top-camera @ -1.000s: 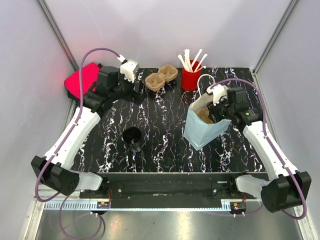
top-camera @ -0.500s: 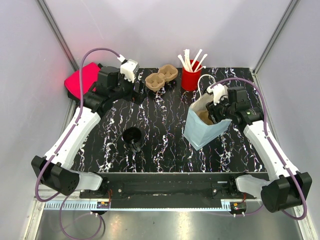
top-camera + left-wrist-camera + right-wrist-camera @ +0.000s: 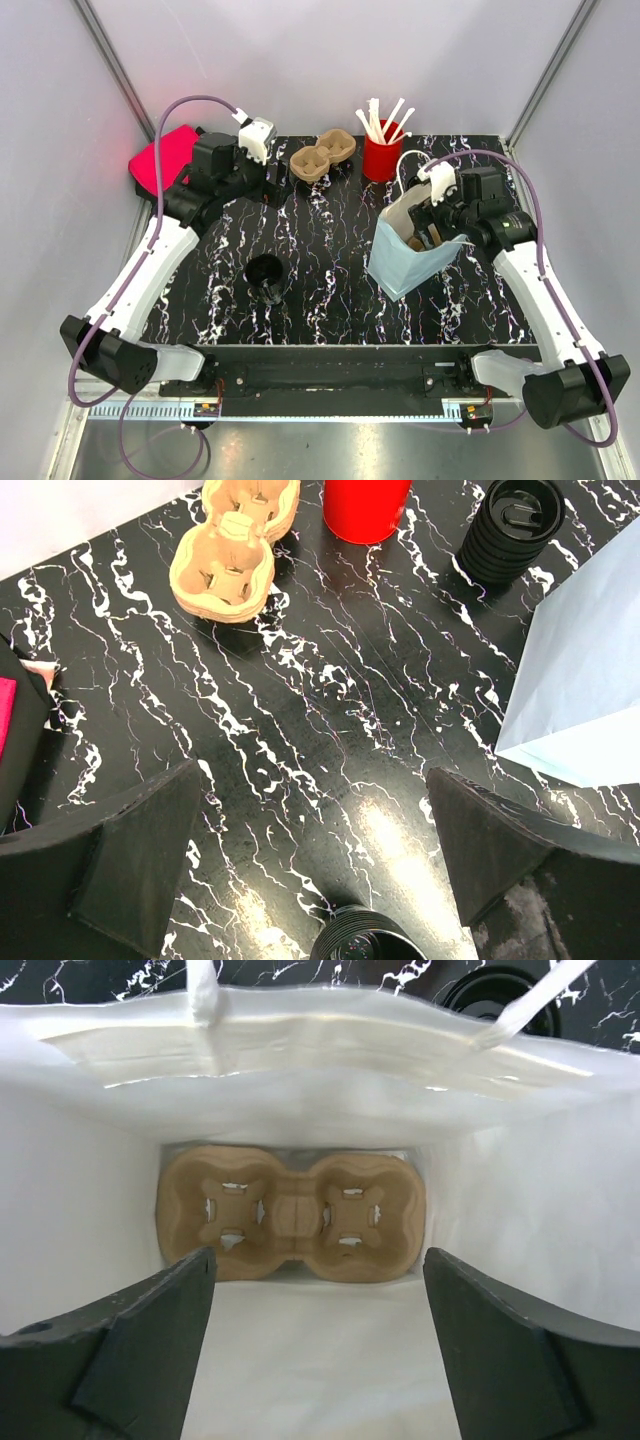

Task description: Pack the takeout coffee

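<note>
While overhead misses it, takeout coffee (image 3: 510, 525), left wrist view

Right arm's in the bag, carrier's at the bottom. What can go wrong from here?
1. The right end effector stands open inside the paper bag, near its handles; pulling out may snag one and tip the bag.
2. The cup carrier covers the bag floor; a cup set off a well would likely lean.
3. The lidded black cup stands just past the bag; reaching it risks a knock.

Overhead, two wrist close-ups, bag (image 3: 402, 266) shared
</note>
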Robot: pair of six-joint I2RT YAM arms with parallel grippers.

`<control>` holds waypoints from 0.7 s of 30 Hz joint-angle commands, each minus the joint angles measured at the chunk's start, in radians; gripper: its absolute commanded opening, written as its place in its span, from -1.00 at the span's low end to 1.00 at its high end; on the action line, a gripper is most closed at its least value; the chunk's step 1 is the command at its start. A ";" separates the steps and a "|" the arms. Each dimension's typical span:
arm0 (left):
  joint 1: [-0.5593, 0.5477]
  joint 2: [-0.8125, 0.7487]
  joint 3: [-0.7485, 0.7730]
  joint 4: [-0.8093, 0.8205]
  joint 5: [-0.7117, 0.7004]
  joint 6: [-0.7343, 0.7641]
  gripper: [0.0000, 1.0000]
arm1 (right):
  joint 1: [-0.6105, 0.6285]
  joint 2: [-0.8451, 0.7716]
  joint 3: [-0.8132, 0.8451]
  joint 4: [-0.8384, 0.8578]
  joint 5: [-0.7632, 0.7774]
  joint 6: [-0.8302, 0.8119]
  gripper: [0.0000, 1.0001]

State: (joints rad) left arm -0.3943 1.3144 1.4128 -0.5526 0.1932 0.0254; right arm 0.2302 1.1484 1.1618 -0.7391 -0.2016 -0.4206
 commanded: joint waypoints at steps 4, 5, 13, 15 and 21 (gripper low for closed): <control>0.003 -0.029 0.006 0.045 0.006 -0.002 0.98 | 0.008 -0.041 0.087 -0.049 0.001 -0.026 0.90; 0.003 -0.029 0.008 0.045 0.008 -0.002 0.98 | 0.008 -0.039 0.090 -0.052 0.002 -0.026 0.92; 0.003 -0.024 0.018 0.037 0.009 -0.002 0.98 | 0.008 -0.055 0.147 -0.111 0.008 -0.049 0.95; 0.003 -0.026 0.021 0.036 0.008 -0.001 0.98 | 0.008 -0.056 0.160 -0.124 0.008 -0.052 0.96; 0.003 -0.021 0.029 0.033 0.012 -0.004 0.98 | 0.009 -0.078 0.213 -0.178 -0.002 -0.063 0.98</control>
State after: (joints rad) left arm -0.3943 1.3121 1.4128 -0.5518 0.1936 0.0250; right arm 0.2302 1.1076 1.3083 -0.8806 -0.2008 -0.4648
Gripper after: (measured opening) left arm 0.987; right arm 0.983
